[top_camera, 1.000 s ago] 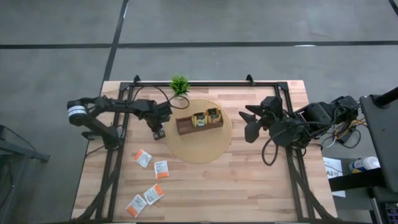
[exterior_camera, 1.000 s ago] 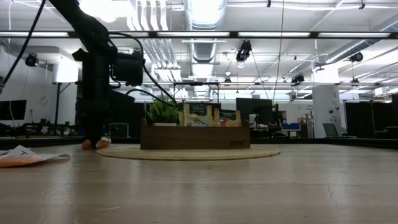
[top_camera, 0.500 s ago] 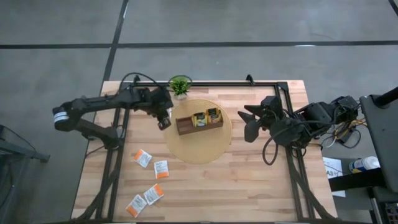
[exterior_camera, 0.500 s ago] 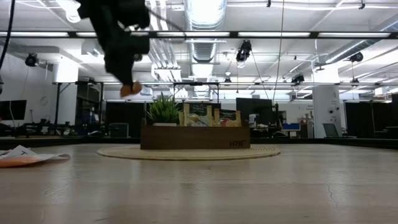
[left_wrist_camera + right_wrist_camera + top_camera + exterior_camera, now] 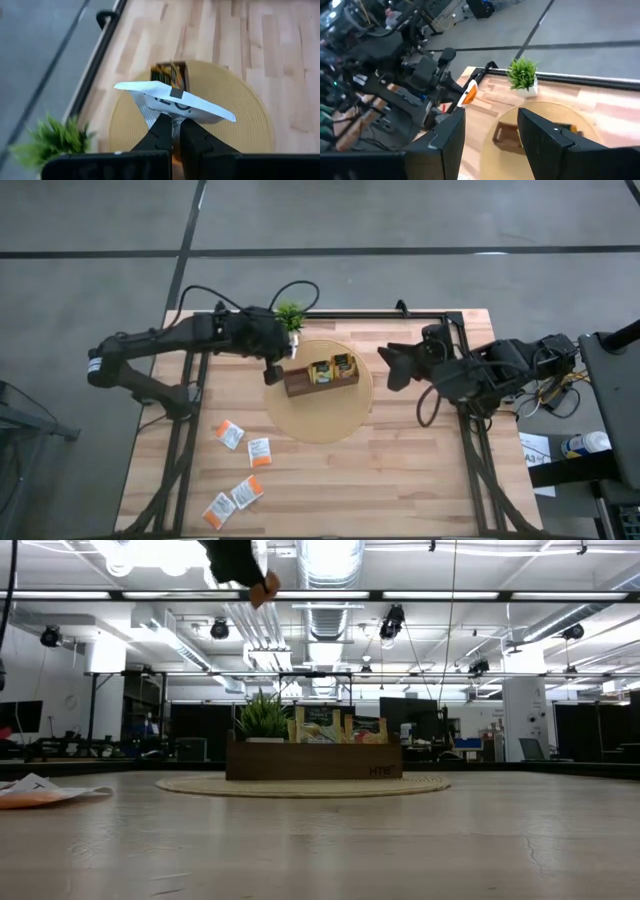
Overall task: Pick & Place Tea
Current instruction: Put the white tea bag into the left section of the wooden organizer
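Pinching a white-and-orange tea sachet [image 5: 175, 102], left hand [image 5: 273, 371] raised beside the tray [image 5: 320, 377]; right hand [image 5: 390, 366] spread, empty

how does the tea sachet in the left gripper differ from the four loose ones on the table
The held sachet is pinched by the shut left gripper, up in the air near the left end of the brown tray. The four loose sachets lie flat on the bare wood, nearer the table's front left, untouched. The held one sits over the round mat; the loose ones lie off it. All are white and orange.
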